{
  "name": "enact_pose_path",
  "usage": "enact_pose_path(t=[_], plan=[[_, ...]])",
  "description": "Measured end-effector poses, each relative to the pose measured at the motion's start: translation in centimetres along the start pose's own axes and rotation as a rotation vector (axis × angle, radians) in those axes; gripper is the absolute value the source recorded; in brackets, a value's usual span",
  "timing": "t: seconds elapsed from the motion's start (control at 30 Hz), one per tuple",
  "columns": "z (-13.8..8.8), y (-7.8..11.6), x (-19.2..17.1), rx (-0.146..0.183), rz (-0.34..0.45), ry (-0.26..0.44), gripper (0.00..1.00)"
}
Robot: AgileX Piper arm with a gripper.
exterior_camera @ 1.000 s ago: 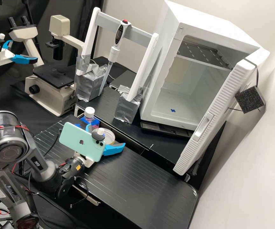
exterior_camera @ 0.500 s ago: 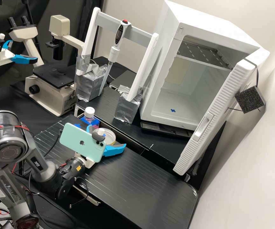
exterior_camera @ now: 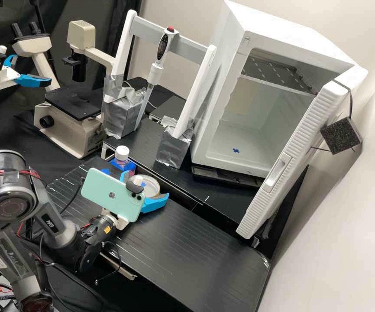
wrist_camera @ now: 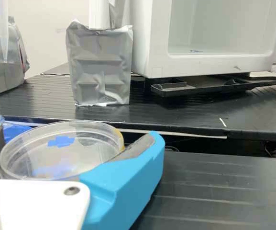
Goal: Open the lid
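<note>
The ribbed black surface (exterior_camera: 196, 251) extends beside the round dish (wrist_camera: 121, 137). The clear lid (wrist_camera: 87, 146) lies within the tool (exterior_camera: 146, 185); whether the tool pinches it or stands spread around it cannot be determined. Gripping appears in hand; the next move requires a secure hold, then a level lift.

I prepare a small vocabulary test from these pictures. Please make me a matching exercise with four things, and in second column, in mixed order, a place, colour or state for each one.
Things
1. round dish
2. bottle
3. pipette
4. white cabinet

Places, colours or states
A. its door stands open
B. has a red button on top
C. between the blue fingers
D. has a white cap

Right pairs: 1-C, 2-D, 3-B, 4-A
</note>
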Motion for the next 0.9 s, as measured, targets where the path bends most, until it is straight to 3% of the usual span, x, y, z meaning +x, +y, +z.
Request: enact_pose_path(t=[0.9], plan=[[-0.79, 0.08, -0.33, -0.002, -0.016, 0.045, 0.00]])
